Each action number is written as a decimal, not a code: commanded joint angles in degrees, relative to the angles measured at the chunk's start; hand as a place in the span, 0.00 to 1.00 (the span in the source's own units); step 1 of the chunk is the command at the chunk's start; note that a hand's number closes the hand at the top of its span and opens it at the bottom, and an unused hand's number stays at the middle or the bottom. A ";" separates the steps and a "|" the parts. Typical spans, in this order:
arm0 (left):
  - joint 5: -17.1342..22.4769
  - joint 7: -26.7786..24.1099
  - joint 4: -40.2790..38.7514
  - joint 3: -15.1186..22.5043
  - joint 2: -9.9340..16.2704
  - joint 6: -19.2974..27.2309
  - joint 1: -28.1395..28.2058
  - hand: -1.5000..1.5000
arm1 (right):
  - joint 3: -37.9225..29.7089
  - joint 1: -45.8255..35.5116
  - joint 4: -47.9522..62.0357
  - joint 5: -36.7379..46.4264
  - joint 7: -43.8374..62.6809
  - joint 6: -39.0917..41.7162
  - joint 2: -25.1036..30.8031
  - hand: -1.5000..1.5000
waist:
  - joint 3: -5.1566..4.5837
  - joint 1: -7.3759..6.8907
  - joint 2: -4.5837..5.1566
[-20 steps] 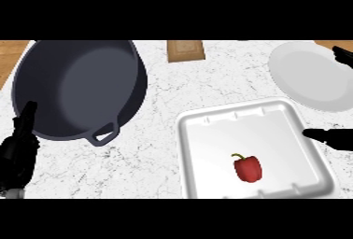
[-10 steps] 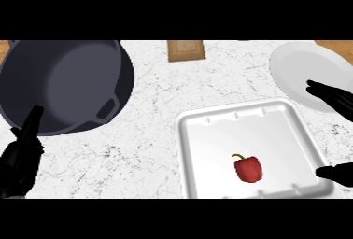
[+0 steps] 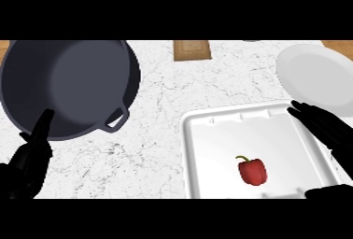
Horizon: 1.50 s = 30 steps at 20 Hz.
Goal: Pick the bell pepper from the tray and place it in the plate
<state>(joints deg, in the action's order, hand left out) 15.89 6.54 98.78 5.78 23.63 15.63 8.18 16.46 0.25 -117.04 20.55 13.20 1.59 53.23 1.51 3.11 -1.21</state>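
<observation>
**Ana:** Pepper [image 3: 253, 171] first, then; where is the right hand [image 3: 329, 128] in relation to it?

**Ben:** Well apart; the right hand hovers over the far right edge of the tray [image 3: 207, 154], fingers straight and spread, holding nothing; the pepper lies in the tray's near half, closer to us than the fingertips. A dark shape at the lower right corner may be part of the same arm; I cannot tell.

**Ana:** And the left hand [image 3: 31, 156]?

**Ben:** At the lower left, released too, fingers up, resting beside the near rim of the pan [image 3: 69, 84]; it carries nothing.

**Ana:** What could go wrong from here?

**Ben:** My guess: the pepper is small, glossy and rounded, with a curved green stem; fingers closing off-centre could make it roll or skid across the smooth white tray floor. The tray looks light, with thin raised walls; a hand dropping onto the rim might tip or shove it. The plate [image 3: 317, 74] sits just beyond the tray's far right corner; a low carry could clip the tray wall on the way.

**Ana:** The rest of the surfaces?

**Ben:** White marbled table [image 3: 162, 140] with grey veins; a dark, deep, round pan with a loop handle, matte inside; a plain white round plate; a small wooden block [image 3: 191, 50] at the far edge.
</observation>
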 commanded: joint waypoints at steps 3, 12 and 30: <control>0.79 4.35 -7.51 7.75 -5.29 -2.30 -0.96 0.50 | 6.55 1.97 -0.89 6.84 7.11 0.04 -2.75 0.00 | -1.69 -0.37 1.97; 1.32 6.50 -6.13 7.80 -5.59 -3.63 -1.19 0.50 | 13.80 1.98 -2.12 13.77 13.98 -0.09 -8.89 0.00 | -1.63 -1.61 1.66; -0.68 7.51 -8.86 7.58 -8.44 -4.88 -3.87 0.50 | 21.10 1.68 9.81 29.57 19.00 -2.18 -18.37 0.00 | -1.50 -2.86 1.26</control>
<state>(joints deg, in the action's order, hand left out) 14.13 11.52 92.15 11.94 16.85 12.65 6.07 36.10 0.82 -110.79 47.03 32.57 0.57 37.30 0.51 0.56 -0.19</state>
